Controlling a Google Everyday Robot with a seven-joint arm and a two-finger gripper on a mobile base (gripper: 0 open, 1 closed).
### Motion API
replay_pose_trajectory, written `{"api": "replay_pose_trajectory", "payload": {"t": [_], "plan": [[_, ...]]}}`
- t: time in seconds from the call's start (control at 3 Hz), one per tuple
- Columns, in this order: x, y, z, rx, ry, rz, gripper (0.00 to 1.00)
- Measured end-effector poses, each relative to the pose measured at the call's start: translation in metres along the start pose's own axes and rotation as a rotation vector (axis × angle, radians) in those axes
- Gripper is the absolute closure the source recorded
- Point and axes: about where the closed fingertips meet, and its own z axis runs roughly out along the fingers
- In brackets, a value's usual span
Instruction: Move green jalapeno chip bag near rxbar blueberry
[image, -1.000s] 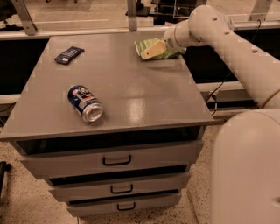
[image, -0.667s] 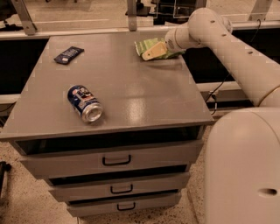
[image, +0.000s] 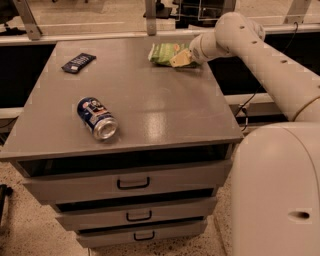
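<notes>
The green jalapeno chip bag (image: 164, 52) lies at the far right of the grey tabletop (image: 150, 95). My gripper (image: 180, 58) reaches in from the right, and its pale fingers are closing on the bag's right end, low over the surface. The rxbar blueberry (image: 78, 62), a flat dark navy bar, lies at the far left corner of the table, well apart from the bag.
A blue soda can (image: 97, 118) lies on its side near the front left of the table. The table is a drawer cabinet with three handled drawers (image: 133, 183). My white arm (image: 270, 55) and base (image: 280, 190) fill the right side.
The bag has shifted a little to the left along the far edge. The can and the bar have not moved.
</notes>
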Motion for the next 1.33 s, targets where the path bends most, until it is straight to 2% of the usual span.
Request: {"api": "replay_pose_trajectory", "payload": {"t": [0.67,1.0,1.33], "plan": [[0.001,0.008,-0.004,-0.023,-0.007,0.013,0.85],[-0.019,0.012,-0.014,-0.029,-0.058,-0.008,1.00],[-0.056,0.008,-0.038,-0.002,-0.141,-0.056,1.00]]}}
